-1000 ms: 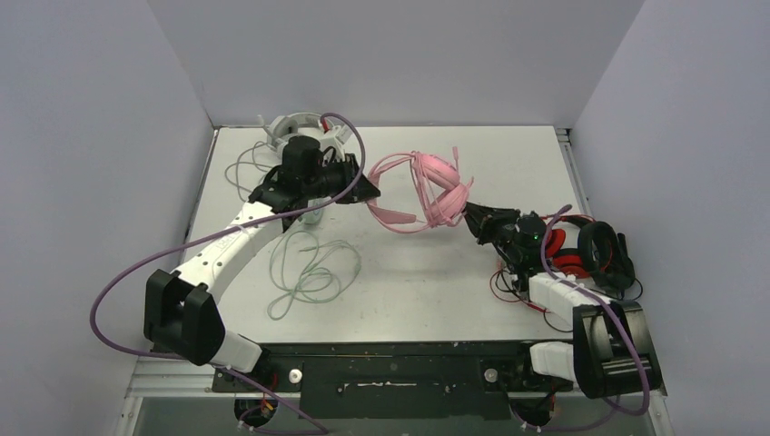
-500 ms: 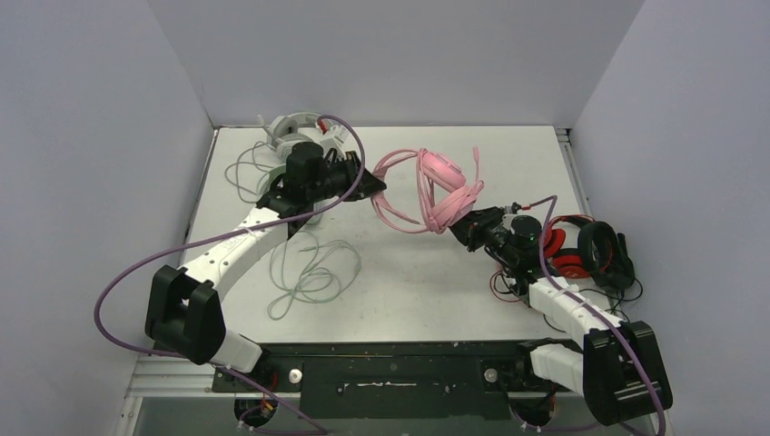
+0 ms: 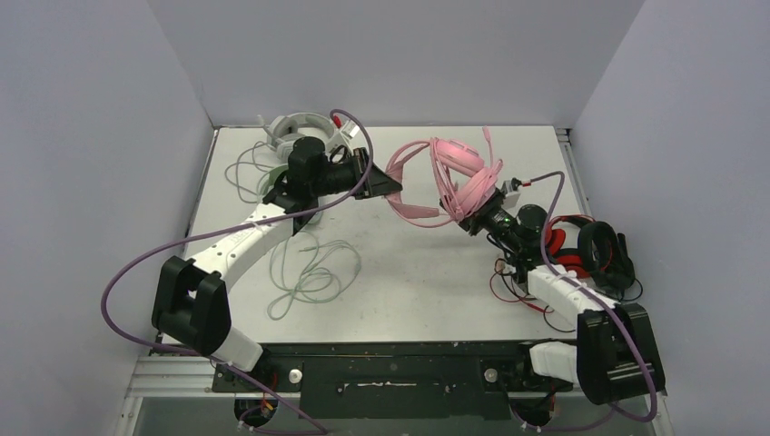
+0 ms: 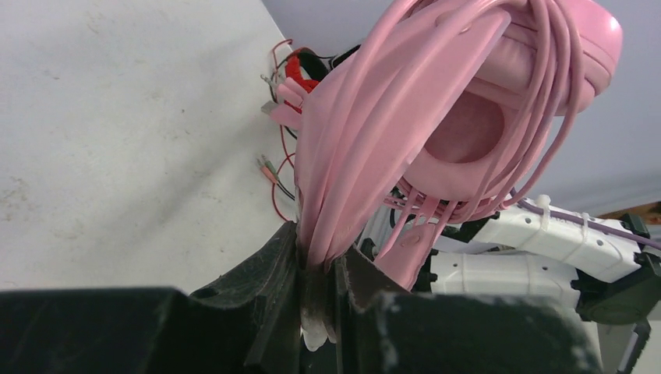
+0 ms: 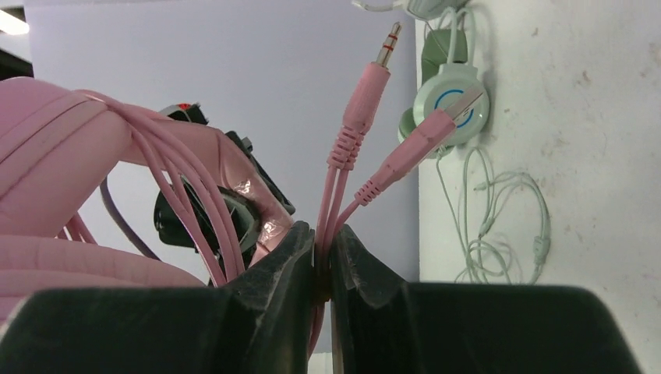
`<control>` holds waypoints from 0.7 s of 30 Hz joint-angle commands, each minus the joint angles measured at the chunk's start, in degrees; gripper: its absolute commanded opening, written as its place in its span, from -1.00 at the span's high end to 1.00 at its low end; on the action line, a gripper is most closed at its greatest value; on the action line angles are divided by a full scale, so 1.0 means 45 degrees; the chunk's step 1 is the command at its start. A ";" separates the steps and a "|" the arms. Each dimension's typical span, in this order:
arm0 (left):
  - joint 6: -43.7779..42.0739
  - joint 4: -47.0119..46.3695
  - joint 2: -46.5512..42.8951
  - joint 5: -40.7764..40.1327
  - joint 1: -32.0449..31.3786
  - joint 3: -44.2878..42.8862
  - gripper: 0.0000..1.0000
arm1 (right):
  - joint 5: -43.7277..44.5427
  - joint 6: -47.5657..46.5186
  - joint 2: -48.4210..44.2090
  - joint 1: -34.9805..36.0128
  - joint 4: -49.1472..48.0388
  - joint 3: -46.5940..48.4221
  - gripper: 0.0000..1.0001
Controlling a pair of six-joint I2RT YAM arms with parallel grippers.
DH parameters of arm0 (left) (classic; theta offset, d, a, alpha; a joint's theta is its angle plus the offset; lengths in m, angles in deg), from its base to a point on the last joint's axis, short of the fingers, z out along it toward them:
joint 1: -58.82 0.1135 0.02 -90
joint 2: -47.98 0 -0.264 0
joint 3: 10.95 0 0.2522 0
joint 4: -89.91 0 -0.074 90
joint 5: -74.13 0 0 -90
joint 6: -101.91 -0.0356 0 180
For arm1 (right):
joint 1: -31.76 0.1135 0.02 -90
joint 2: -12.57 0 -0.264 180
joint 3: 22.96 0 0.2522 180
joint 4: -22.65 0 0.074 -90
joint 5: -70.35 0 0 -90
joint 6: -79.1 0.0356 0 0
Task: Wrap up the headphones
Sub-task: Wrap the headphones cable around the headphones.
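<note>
The pink headset (image 3: 457, 168) hung above the table (image 3: 409, 272), between both arms. The left gripper (image 4: 316, 284) was clamped on its headband and cable loops. The right gripper (image 5: 322, 257), just beside, pinched the cable end, plugs (image 5: 371, 82) pointing up.

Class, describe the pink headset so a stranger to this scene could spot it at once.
Start at the white table and look above its far middle. The pink headset is held up there by the left gripper and right gripper. Unlike the white headset and red-and-black headset resting on the table, its cable is wound around it.
</note>
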 commanded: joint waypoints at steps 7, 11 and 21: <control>-0.1060 0.0334 -0.0154 0.3259 -0.0328 -0.1520 1.00 | 0.0136 -0.7805 -0.3267 0.0268 0.1711 0.1799 0.88; -0.3347 0.3912 0.0185 0.1922 -0.0507 -0.2562 1.00 | -0.0689 -1.1914 -0.4460 0.0735 0.2471 0.1683 0.85; -0.6990 0.7953 0.1557 -0.3364 -0.2291 -0.4339 1.00 | -0.0658 -1.4213 -0.3512 0.1042 0.4921 0.0758 0.86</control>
